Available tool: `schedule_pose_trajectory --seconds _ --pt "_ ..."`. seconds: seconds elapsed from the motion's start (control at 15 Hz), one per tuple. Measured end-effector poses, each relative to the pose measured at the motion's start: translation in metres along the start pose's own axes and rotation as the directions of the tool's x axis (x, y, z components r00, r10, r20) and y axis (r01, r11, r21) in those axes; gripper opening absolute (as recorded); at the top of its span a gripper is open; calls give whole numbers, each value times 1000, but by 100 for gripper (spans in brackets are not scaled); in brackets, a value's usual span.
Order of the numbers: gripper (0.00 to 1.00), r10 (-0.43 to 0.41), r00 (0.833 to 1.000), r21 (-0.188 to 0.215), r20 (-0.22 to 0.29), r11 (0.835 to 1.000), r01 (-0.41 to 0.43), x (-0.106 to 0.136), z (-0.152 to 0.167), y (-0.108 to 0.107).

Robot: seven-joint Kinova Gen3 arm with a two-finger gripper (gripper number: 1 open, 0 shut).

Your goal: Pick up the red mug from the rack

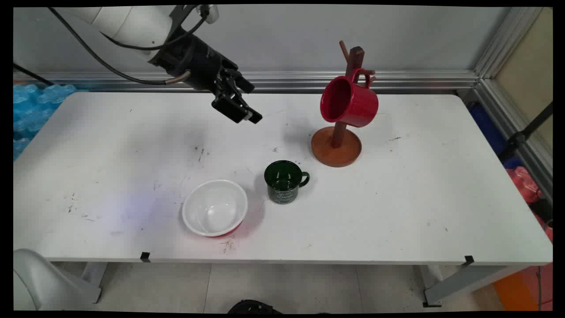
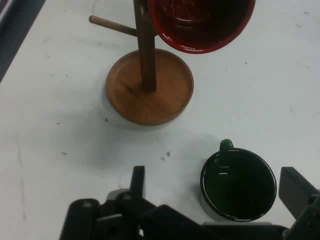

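My gripper [image 1: 243, 113] hangs open and empty above the table's far middle, tilted down toward the right. A dark green mug [image 1: 284, 181] stands upright on the table below and in front of it, handle to the right. In the hand view the green mug [image 2: 238, 184] lies between the two spread fingers [image 2: 137, 181], well below them. A red mug [image 1: 348, 101] hangs by its handle on a wooden mug tree [image 1: 337, 145], right of the gripper, its mouth facing left. The hand view shows the tree's round base [image 2: 149, 86] and the red mug [image 2: 202, 25] at the top.
A white bowl [image 1: 215, 207] with a red outside sits near the front edge, left of the green mug. Black cables hang from the arm at the upper left. Blue bags lie beyond the table's left end.
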Motion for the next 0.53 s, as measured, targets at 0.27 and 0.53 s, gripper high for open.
schedule_pose_trajectory --seconds 0.27,0.53 --pt "100 43 999 -10 -6 999 -43 -2 -1 -1" --pt "100 94 995 -21 -15 995 -94 -2 -2 -1"
